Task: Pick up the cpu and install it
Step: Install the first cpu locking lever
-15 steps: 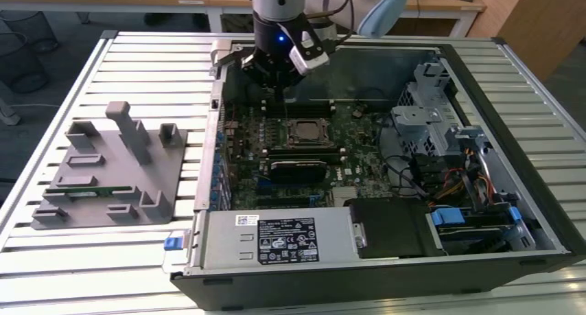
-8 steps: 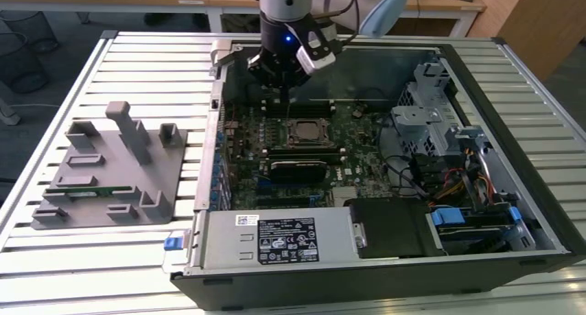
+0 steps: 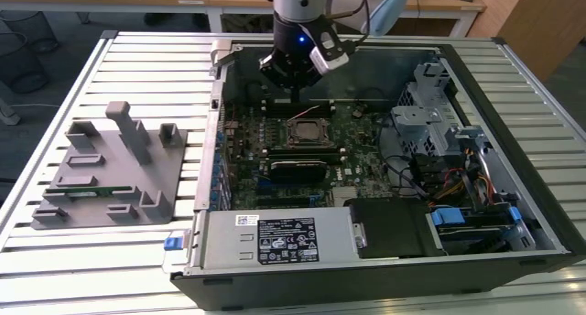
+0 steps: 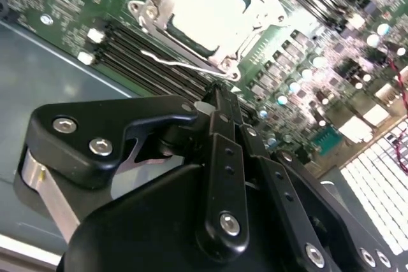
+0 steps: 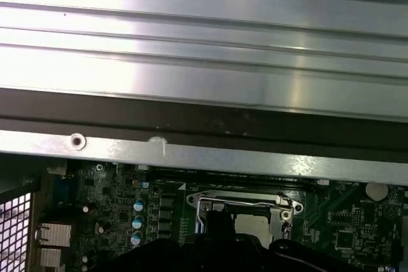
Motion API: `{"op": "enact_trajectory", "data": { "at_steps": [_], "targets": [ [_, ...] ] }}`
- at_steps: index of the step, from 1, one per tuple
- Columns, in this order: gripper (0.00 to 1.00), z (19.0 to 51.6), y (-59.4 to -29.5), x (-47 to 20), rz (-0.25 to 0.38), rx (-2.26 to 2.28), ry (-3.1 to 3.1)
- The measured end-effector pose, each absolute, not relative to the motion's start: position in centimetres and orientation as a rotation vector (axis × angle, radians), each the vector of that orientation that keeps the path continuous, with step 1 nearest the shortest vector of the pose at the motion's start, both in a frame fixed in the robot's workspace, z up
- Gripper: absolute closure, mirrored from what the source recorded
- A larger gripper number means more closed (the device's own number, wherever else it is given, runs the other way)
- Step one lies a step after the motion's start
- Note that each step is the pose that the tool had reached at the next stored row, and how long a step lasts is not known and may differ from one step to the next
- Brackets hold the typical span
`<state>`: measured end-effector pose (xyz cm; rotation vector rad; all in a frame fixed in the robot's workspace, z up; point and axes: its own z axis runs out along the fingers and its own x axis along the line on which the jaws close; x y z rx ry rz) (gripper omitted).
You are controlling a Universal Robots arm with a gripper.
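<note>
In the exterior view, nearest the camera is the open computer case (image 3: 274,274) with its labelled power supply (image 3: 274,241); beyond that the motherboard (image 3: 357,157) lies flat, and the gripper (image 3: 295,94) hangs over its far part, just above and behind the socket (image 3: 303,131); the fingers taper together to a narrow tip with nothing seen between them; on the exterior view's left a grey fixture (image 3: 110,171) sits on the slatted table (image 3: 55,260), well apart.

In the second wrist view the black gripper body fills the foreground, its fingers (image 4: 220,113) drawn together to a point with no part held; past the tip the cpu (image 4: 207,6) lies silver and flat inside the socket frame, whose wire lever (image 4: 172,63) stands loose beside it.

In the first wrist view the finger tip (image 5: 220,221) is near the frame's bar (image 5: 242,203); the case wall (image 5: 204,157) runs behind.

My judgement: the chip looks seated but unclamped; a descent slightly off line could catch the lever or frame, tilt the chip, and bend socket contacts.
</note>
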<state>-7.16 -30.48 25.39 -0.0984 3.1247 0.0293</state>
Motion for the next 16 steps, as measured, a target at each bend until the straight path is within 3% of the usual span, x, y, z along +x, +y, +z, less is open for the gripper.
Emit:
{"op": "enact_trajectory", "data": {
  "at_steps": [3, 9, 16],
  "targets": [
    [0.89, 25.33, -30.51, -7.05, 0.04, -0.098, 3.125],
    [0.89, 24.95, -31.05, -7.03, 0.12, -0.097, 3.121],
    [0.89, 24.41, -31.09, -6.34, 0.123, -0.065, 3.121]
  ]
}}
